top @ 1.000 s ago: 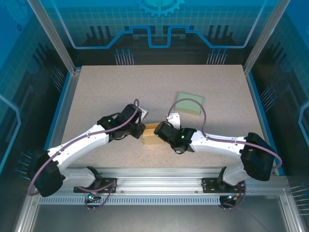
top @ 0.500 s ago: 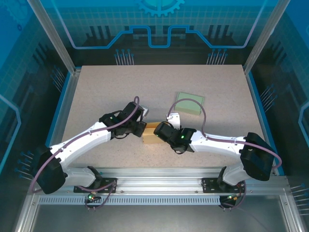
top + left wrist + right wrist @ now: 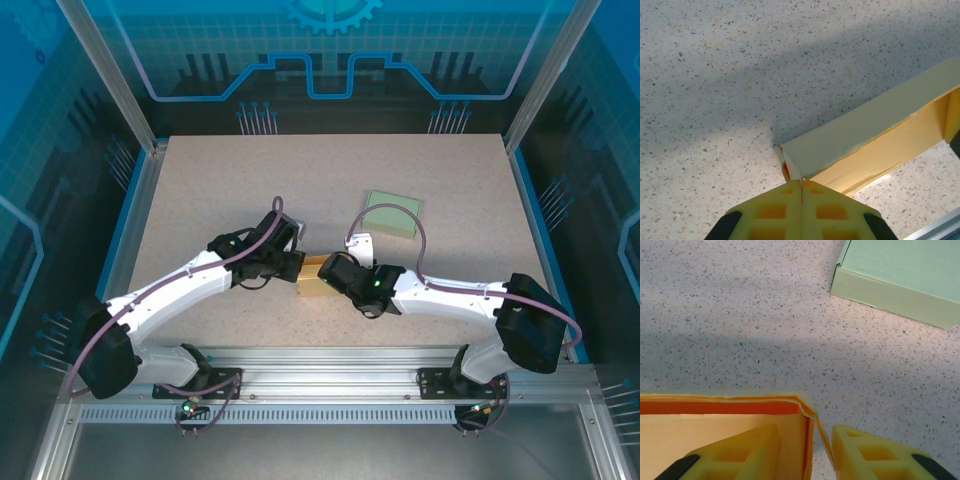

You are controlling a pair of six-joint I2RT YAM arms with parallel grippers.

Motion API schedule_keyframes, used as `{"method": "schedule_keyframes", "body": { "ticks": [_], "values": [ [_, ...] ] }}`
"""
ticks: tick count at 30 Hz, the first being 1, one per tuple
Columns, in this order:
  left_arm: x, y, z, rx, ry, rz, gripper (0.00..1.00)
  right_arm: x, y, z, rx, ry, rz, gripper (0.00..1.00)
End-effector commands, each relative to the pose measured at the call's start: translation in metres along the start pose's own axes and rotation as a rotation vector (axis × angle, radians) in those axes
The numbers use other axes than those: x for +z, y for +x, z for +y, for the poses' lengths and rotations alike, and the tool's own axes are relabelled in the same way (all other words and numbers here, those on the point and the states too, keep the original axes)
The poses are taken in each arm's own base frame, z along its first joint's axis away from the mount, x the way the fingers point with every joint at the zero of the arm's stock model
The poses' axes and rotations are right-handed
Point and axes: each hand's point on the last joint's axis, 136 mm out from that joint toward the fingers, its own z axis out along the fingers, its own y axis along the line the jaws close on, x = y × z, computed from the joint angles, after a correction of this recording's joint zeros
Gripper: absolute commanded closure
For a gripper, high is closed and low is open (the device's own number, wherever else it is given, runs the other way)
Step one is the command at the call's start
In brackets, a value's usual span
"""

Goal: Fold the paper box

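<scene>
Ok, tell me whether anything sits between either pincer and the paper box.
Nothing visible does. The left pincer is shut on a corner of the paper box; the right pincer straddles its side wall, one finger inside, one outside. The green box lies apart, farther back.

The yellow paper box (image 3: pixel 312 284) (orange inside) lies partly folded, walls raised, near the table (image 3: pixel 220 190) front.

White left arm (image 3: pixel 185 288) and white right arm (image 3: pixel 450 297) reach inward, left yellow-fingered gripper (image 3: pixel 801 186) pinched tight, right yellow-fingered gripper (image 3: pixel 806 434) parted.
</scene>
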Motion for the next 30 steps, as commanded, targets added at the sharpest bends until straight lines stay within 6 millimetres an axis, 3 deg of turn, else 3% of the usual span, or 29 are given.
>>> {"method": "schedule_keyframes", "body": {
  "ticks": [1,6,16,30],
  "values": [
    [-0.001,-0.002,-0.020,-0.036,0.115,-0.008,1.00,0.008,0.027,0.000,-0.049,0.008,0.095,0.65],
    [0.004,0.004,-0.017,-0.042,0.113,0.007,1.00,0.008,0.027,0.001,-0.048,0.007,0.095,0.64],
    [0.010,0.013,0.008,-0.005,-0.009,-0.005,1.00,0.004,0.024,0.003,-0.059,0.000,0.096,0.65],
    [0.010,0.009,0.009,-0.013,-0.020,-0.019,1.00,-0.034,-0.006,0.018,-0.119,-0.144,0.069,0.61]
  ]
}}
